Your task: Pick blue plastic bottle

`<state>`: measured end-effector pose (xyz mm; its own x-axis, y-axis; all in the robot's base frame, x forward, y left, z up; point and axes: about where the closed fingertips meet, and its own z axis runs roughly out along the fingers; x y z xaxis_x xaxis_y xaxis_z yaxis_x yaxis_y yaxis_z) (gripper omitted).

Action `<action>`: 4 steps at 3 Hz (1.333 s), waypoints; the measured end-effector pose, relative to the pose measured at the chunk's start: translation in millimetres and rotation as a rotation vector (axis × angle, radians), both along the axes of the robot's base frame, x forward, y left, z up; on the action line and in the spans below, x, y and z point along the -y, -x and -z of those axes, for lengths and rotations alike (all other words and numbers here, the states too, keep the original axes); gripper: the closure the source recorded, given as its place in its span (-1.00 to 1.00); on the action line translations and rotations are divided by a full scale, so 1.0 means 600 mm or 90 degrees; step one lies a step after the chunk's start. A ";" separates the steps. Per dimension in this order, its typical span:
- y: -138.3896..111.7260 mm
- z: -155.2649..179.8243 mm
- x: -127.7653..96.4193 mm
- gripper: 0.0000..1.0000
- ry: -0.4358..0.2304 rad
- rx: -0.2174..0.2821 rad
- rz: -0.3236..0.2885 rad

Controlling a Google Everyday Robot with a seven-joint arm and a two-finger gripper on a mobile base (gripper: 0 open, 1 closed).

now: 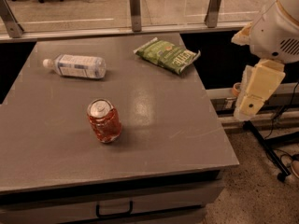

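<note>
The blue plastic bottle (75, 66) lies on its side at the back left of the grey table (177, 134), white cap pointing left, pale blue-and-white label around it. My gripper (254, 93) hangs off the table's right edge, cream-coloured, below the white arm (275, 27). It is far to the right of the bottle and holds nothing that I can see.
A red-orange drink can (104, 121) stands upright at the table's middle left. A green chip bag (168, 55) lies at the back right. A glass-panelled railing (134, 6) runs behind the table. A drawer handle (114, 211) sits below the front edge. A black stand's legs (268, 148) are on the floor at the right.
</note>
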<state>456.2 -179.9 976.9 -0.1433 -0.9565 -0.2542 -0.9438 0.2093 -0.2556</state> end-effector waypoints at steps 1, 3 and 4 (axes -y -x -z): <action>-0.052 -0.002 -0.088 -1.00 -0.061 0.010 -0.050; -0.170 0.018 -0.223 -1.00 -0.190 0.029 -0.065; -0.181 0.012 -0.226 -1.00 -0.198 0.047 -0.061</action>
